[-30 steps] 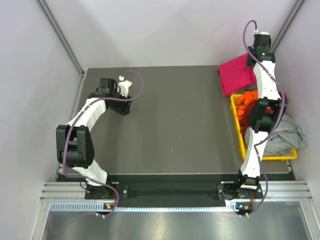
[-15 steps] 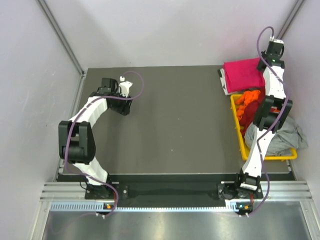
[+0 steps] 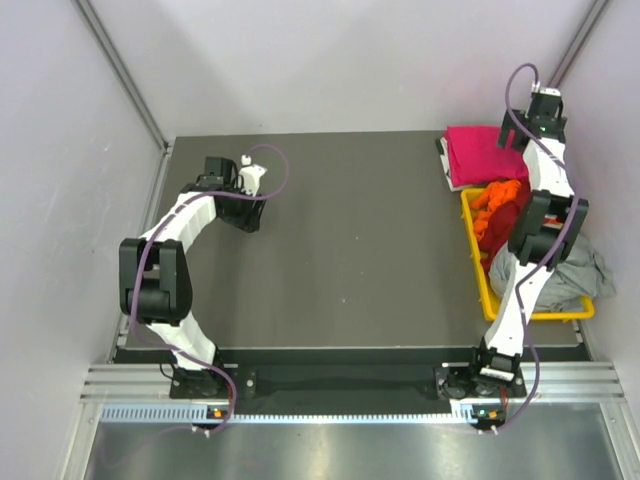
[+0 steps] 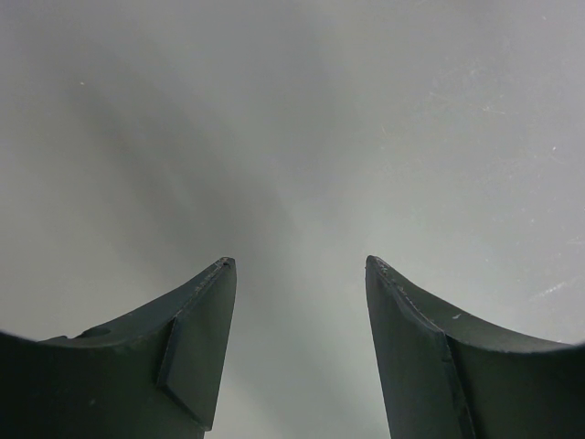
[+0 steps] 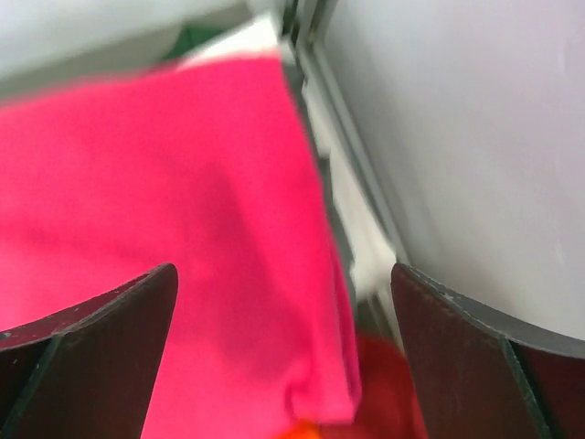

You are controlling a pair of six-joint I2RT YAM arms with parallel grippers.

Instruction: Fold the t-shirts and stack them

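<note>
R claw (image 5: 283,274) is wide open, nothing betw. its fingers. It hangs over the right edge of the pink shirt (image 5: 155,229), at the far-right corner of the counter (image 3: 350,260), close to the wall. Can't tell if the fingertips touch the cloth. Pink shirt lies folded flat, roughly square, just beyond the yellow bin (image 3: 478,275). A bit of white pokes out at one corner of it; unclear what it is. In the bin, an orange shirt (image 3: 495,198) sits crumpled at the far end, and from the top view it meets the pink shirt's near edge. A dark red one (image 3: 508,218) lies beside it, partly hidden by the R arm. Light grey shirt (image 3: 578,272) slumps over the bin's right side, near end. L claw (image 4: 300,265) is part open and empty, over bare counter at far left, well apart from all the shirts.
</note>
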